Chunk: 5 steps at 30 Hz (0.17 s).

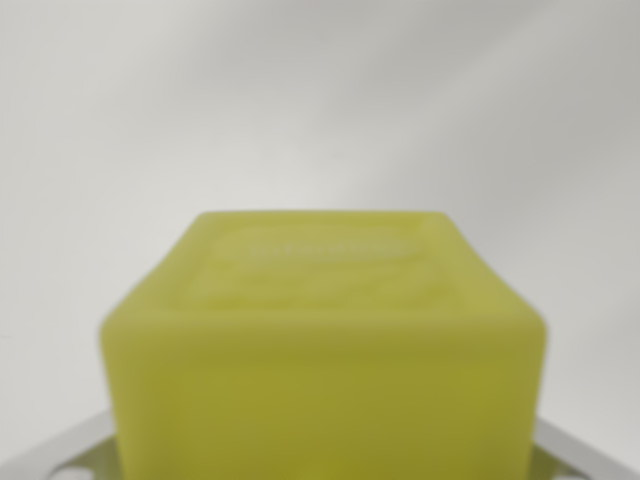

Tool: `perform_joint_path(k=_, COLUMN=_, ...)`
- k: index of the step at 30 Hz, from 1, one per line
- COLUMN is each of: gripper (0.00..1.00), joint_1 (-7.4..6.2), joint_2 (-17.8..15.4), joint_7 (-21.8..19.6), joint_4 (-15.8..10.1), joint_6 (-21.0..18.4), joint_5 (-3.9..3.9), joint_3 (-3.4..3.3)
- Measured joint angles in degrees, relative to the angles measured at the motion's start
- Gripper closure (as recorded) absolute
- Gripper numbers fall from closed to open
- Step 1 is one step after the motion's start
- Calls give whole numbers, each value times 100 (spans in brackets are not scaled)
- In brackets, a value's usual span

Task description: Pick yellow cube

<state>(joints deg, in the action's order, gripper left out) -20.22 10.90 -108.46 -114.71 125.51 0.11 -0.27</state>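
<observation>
Filling my wrist view, the blurred yellow-green plastic cube (325, 350) is sitting centred between pale finger edges (60, 450); whether my pincer is clamping it, I cannot tell.

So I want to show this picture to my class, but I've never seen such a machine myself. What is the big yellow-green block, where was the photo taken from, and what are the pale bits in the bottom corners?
The photo comes from a camera mounted on the wrist of a robot arm, looking out past its hand. That is why everything sits so close and blurred.

The big block is the yellow cube the robot is meant to pick up. It fills the lower half of the picture, and its upper face shows a faint raised pattern too blurred to read.

The pale shapes in the bottom corners are probably parts of the hand, one on either side of the cube. They are mostly cut off by the picture's edge, so I cannot tell whether they are pressing on the cube.

Behind is only a plain, pale background.
</observation>
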Motion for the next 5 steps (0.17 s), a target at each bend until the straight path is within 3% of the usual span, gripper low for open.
perform_joint_path(k=5, gripper=100, joint_1=0, joint_2=0, joint_7=0, joint_4=0, joint_6=0, joint_5=0, joint_3=0)
